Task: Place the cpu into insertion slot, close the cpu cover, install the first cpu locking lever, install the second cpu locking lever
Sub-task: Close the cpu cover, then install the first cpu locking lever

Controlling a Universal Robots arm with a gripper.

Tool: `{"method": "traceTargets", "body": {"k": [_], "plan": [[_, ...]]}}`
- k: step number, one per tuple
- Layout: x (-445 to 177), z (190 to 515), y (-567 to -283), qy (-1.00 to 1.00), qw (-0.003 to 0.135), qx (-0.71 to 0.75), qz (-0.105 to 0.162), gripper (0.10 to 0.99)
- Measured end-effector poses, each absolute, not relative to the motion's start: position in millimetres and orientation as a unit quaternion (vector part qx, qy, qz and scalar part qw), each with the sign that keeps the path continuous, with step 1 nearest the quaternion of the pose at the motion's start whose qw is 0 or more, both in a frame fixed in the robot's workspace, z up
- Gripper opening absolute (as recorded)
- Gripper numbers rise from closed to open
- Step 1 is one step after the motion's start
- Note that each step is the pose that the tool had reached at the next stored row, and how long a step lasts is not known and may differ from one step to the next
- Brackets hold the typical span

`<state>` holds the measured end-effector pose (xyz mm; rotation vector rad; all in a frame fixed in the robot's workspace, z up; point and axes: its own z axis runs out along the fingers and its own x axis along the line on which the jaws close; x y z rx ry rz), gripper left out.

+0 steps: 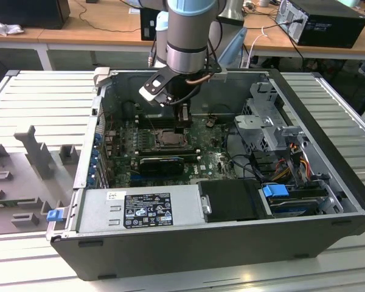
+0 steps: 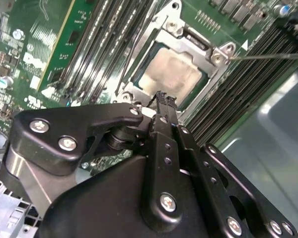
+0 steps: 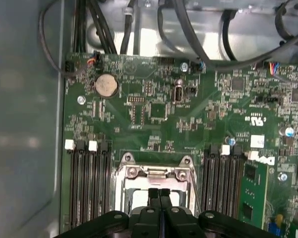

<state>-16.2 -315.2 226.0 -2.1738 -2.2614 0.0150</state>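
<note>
The cpu [image 2: 171,74] lies in the insertion slot [image 3: 156,173] with its pale silver-beige face up. The cpu cover [image 2: 188,42], a silvery frame, lies flat around it. A thin metal locking lever [image 2: 268,55] sticks out sideways from one socket corner, over the black RAM slots. My gripper [image 2: 161,96] hangs just above the socket's edge, its two black fingers [image 3: 154,196] pressed together with nothing between them. In the exterior view the gripper [image 1: 184,115] reaches down into the open computer case over the socket [image 1: 169,139].
Long black RAM slots [image 3: 89,188] flank the socket on both sides. A power supply [image 1: 140,210] sits at the case front, and a drive cage [image 1: 271,125] and cables [image 1: 292,164] lie on the exterior view's right. The case walls [image 1: 103,103] stand close around the motherboard.
</note>
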Motion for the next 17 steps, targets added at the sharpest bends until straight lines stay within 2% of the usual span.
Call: {"method": "traceTargets", "body": {"k": [17], "plan": [[-33, 226, -315, -0.721, 0.002, -0.693, 0.005, 0.106]]}}
